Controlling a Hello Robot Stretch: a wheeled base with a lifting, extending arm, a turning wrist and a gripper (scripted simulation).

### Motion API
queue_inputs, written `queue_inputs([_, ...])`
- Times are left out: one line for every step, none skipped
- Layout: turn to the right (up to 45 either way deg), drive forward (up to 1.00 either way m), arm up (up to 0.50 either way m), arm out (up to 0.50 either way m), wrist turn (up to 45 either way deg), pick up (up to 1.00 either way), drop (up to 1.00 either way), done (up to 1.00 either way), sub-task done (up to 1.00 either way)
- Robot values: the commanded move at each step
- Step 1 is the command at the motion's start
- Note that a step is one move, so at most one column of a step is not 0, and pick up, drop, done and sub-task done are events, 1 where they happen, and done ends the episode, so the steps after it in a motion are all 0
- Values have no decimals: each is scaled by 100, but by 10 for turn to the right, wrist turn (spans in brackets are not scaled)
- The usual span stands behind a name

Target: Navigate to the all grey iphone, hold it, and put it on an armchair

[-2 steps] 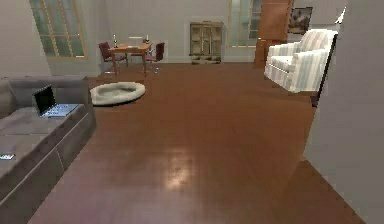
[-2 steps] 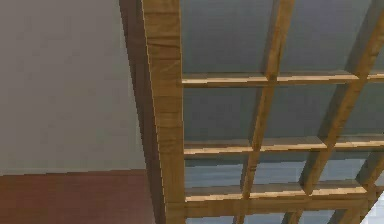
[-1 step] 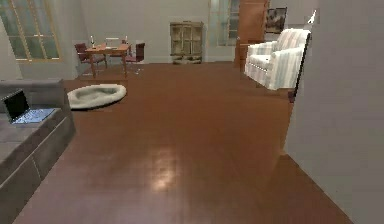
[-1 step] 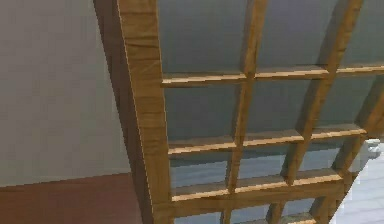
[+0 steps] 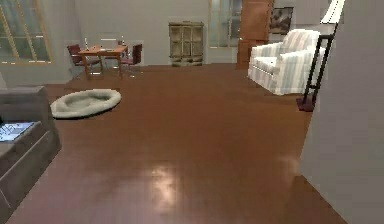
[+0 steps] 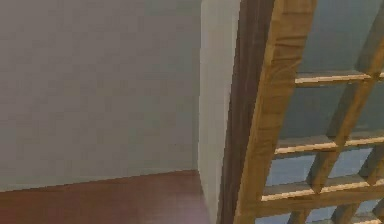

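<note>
Progress: we judge it early, with the phone not yet found and the grasp and placing left.
Phone: we cannot tell where it lies; items on the dining table (image 5: 103, 50), upper left, are too small to name.
Armchair (image 5: 283, 60): striped, upper right, beside a floor lamp (image 5: 322, 55).
Pincer: we cannot tell its state.
Room: bare floor (image 5: 190, 130) mid-frame; a grey wall (image 5: 352, 130) crowds the right edge, a sofa (image 5: 25, 150) the lower left; a wooden lattice (image 6: 300, 120) looms in the arm side view.

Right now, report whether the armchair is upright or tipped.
Upright: the striped armchair sits on the wood floor, backrest up.
</note>
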Motion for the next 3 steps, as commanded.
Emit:
queue_inputs([90, 0, 0, 0, 0, 0, 0, 0, 0])
queue_inputs([0, 100, 0, 0, 0, 0, 0, 0, 0])
queue_inputs([0, 100, 0, 0, 0, 0, 0, 0, 0])
